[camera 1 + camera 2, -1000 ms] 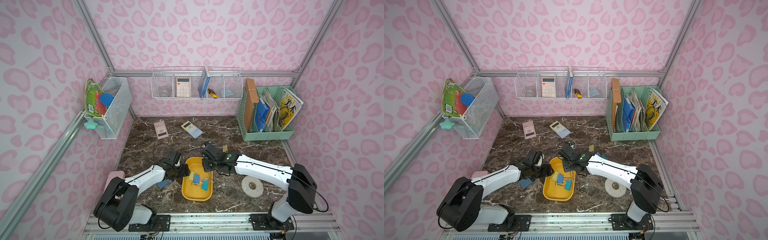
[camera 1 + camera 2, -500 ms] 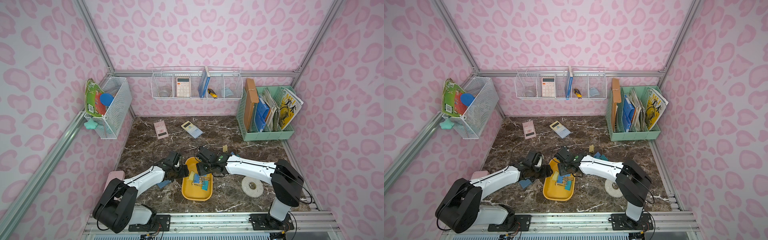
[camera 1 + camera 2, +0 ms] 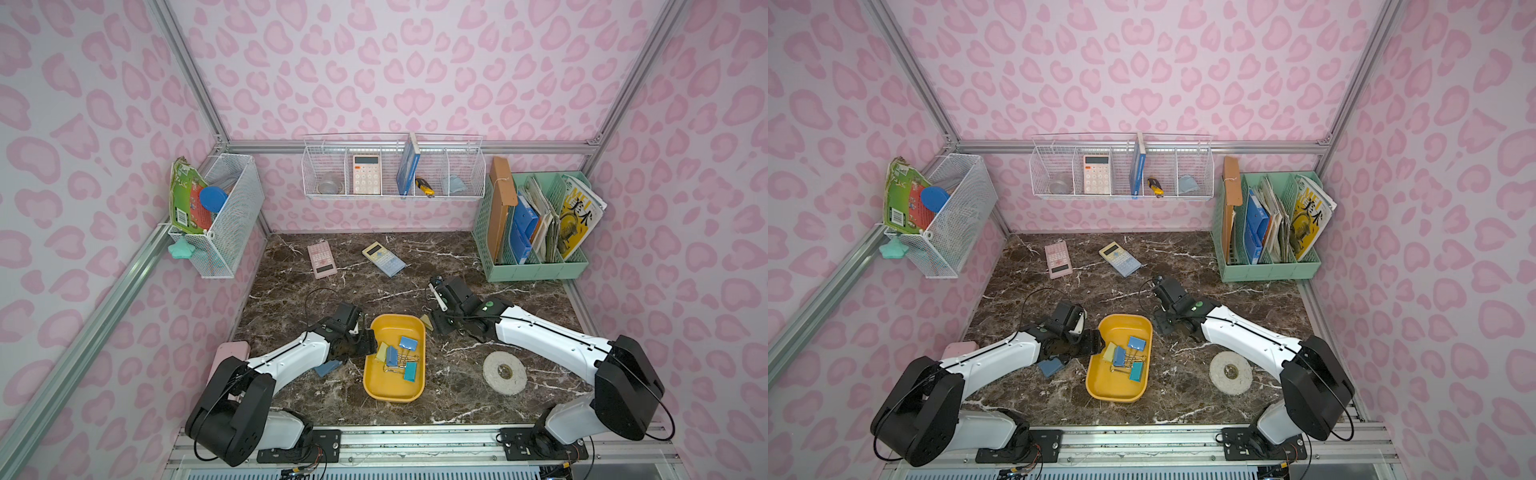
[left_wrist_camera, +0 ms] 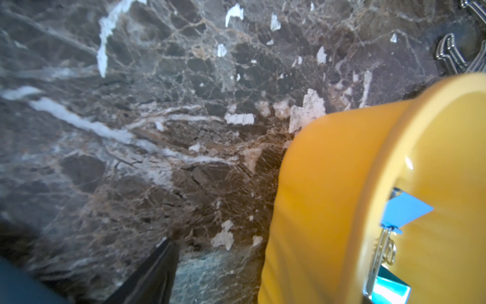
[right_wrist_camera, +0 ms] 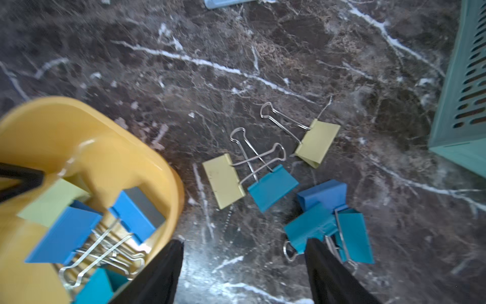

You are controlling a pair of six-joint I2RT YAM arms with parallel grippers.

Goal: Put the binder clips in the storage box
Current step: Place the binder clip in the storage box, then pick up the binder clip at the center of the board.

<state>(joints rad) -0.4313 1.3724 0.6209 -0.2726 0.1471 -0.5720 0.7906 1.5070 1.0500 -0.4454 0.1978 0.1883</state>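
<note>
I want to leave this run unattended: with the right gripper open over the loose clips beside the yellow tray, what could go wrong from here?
The pale yellow clip and teal clip have crossed handles; lifting one may drag the other.
The overlapping blue clips lie beside the right gripper, so it may grab two.
The left gripper sits at the storage box rim; a nudge could shift the box.

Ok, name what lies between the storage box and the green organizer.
Several loose binder clips on the marble tabletop; the right wrist view shows them.
</note>
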